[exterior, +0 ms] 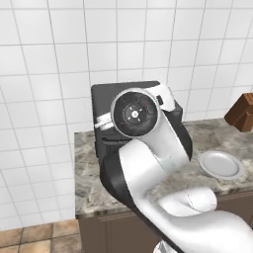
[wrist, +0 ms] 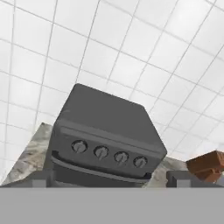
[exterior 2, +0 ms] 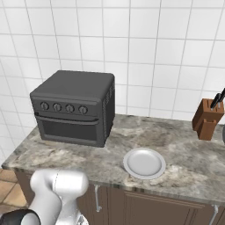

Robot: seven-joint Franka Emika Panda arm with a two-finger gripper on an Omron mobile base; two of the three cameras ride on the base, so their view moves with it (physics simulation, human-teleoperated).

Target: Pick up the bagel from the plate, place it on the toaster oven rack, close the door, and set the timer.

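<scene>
With the fingers spread wide and empty before the oven, its door shut and the plate beside it bare, pinch a small, stiff, smooth knob above the door across its rim

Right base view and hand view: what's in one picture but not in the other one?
Extra in the right base view: the plate on the counter, the cupboards under it, and the white arm at the lower left.
Extra in the hand view: the tool, its two dark tips standing wide apart at the bottom.
Both: the oven with four knobs and its door shut, the brown knife block, the counter and the tiled wall.
</scene>
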